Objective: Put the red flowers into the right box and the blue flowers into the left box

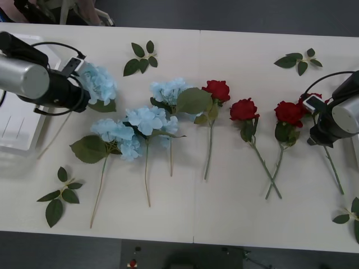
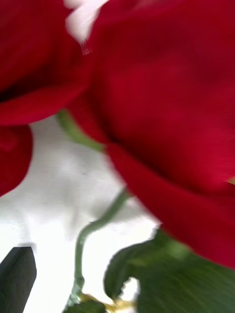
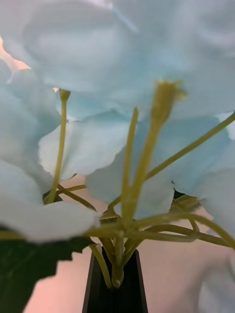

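Left gripper (image 3: pixel 115 288), at the front view's upper left, pinches a blue flower (image 1: pixel 100 84) by the top of its stem, near the left box (image 1: pixel 17 134) for dropping in. Right gripper (image 1: pixel 314 120), at the right edge, crowds a red flower (image 2: pixel 161 107); whether it grips, I cannot tell.

On the desk (image 1: pixel 224 213) the blue flowers (image 1: pixel 146 120) lie left of the middle and the red flowers (image 1: pixel 244 109) right of it, stems toward the near edge. The left box (image 1: pixel 17 131) sits at the left edge. My left gripper (image 1: pixel 84 84) is at the leftmost bloom, my right gripper (image 1: pixel 314 115) at the rightmost. Leaf sprigs (image 1: pixel 140 59) lie near the corners.
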Controlling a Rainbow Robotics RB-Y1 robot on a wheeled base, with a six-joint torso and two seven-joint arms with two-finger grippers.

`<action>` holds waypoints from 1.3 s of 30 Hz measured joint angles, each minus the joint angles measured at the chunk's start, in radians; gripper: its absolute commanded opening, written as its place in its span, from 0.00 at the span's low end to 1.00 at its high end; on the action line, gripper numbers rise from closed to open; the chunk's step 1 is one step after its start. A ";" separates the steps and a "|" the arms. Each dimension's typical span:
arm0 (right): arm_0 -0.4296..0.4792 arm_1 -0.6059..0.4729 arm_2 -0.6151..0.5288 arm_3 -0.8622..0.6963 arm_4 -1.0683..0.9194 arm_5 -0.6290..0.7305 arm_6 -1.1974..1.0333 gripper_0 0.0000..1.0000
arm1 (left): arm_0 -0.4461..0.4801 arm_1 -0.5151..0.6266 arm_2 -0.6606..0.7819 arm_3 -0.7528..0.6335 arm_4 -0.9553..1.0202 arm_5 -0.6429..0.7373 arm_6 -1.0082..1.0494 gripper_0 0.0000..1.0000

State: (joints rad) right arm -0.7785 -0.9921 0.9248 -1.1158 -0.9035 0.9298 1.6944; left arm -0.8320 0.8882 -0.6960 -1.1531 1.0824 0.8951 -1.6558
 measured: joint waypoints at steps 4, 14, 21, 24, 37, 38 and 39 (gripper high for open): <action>-0.009 0.001 0.022 0.004 -0.005 -0.003 0.000 0.44 | -0.013 0.149 0.075 -0.134 -0.001 0.216 -0.002 0.00; -0.008 0.050 -0.028 0.068 -0.007 -0.025 0.000 0.00 | -0.058 0.377 0.073 -0.064 -0.358 0.182 -0.242 0.00; -0.008 0.050 -0.014 0.077 -0.024 -0.042 0.000 0.00 | 0.041 0.308 0.074 0.074 -0.469 -0.019 -0.239 0.26; -0.008 0.050 -0.014 0.088 -0.036 -0.062 0.000 0.00 | 0.087 0.285 0.074 0.122 -0.501 -0.129 -0.235 0.58; -0.081 -0.053 -0.237 0.059 -0.304 0.090 0.000 0.00 | 0.126 0.327 0.073 0.059 -0.180 -0.215 -0.235 1.00; -0.081 -0.069 -0.282 0.053 -0.305 0.115 0.000 0.00 | 0.135 0.355 0.074 0.011 -0.102 -0.215 -0.235 1.00; -0.081 -0.085 -0.328 0.050 -0.302 0.141 0.000 0.00 | 0.147 0.391 0.074 -0.058 0.005 -0.214 -0.235 1.00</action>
State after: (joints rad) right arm -0.8591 -1.0775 0.5964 -1.0662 -1.2059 1.0709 1.6940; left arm -0.6848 1.2793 -0.6224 -1.2109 1.0871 0.6806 -1.8908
